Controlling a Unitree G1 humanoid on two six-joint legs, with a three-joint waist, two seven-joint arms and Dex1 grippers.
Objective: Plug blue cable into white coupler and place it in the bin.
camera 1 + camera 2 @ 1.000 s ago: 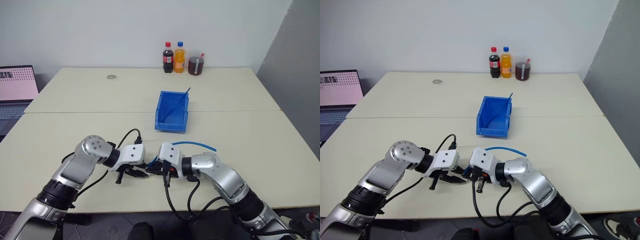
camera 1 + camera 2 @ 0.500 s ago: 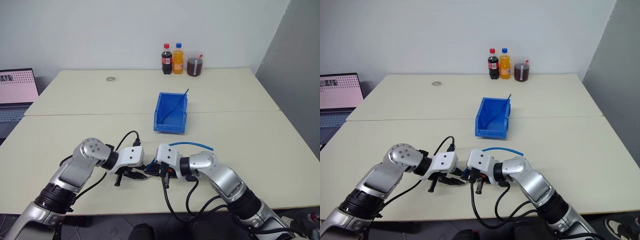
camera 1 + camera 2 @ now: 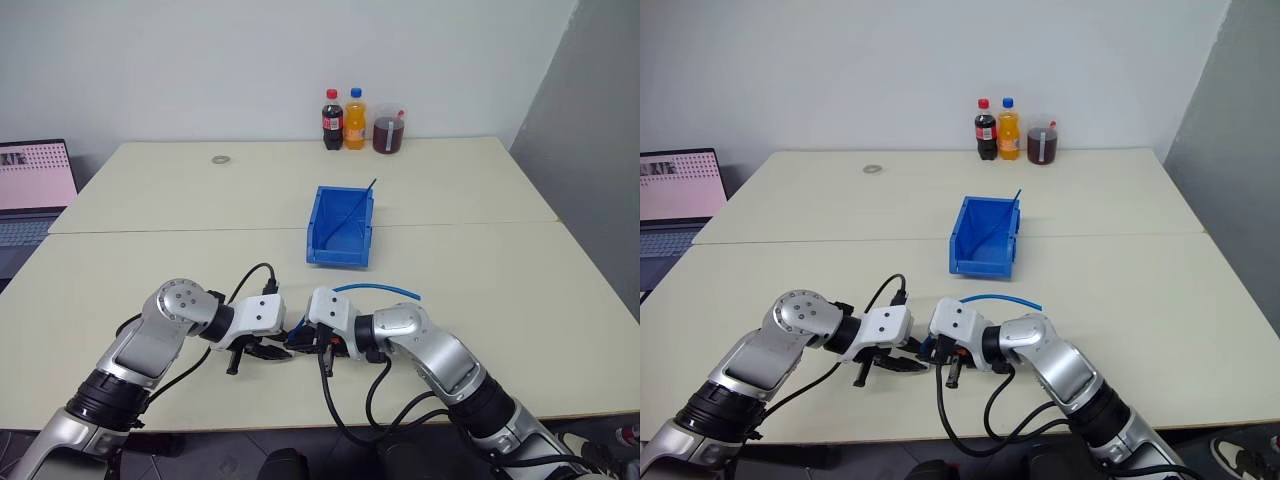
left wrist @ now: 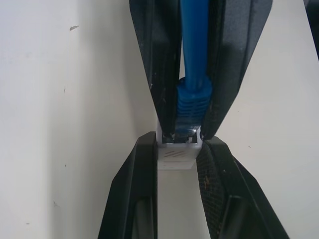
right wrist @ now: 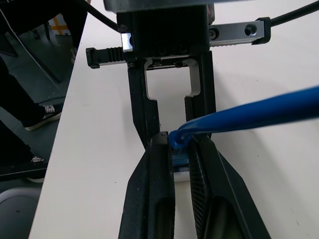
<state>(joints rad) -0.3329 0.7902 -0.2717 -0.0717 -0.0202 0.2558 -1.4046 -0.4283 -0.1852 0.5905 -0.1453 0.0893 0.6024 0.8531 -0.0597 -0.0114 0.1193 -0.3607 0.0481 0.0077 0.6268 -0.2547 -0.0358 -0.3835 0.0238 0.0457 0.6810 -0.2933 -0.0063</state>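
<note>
1. The two grippers meet tip to tip near the table's (image 3: 520,270) near edge, the left gripper (image 3: 272,351) pointing right and the right gripper (image 3: 306,340) pointing left.
2. The left gripper is clamped narrow on the coupler (image 4: 176,155), one black finger on each side of the small white block.
3. The right gripper is closed narrow on the cable's plug boot.
4. In the left wrist view the plug sits at the coupler's mouth, touching it; whether it is fully seated I cannot tell.
5. From the right gripper the cable (image 3: 380,289) arcs up and out to the right above the right forearm.
6. The bin (image 3: 341,226) stands farther out at mid-table, well apart from both grippers, with a thin dark rod (image 3: 354,202) leaning inside it.
7. Three drinks (image 3: 356,119) stand at the far edge, and a laptop (image 3: 30,190) sits off to the left.
</note>
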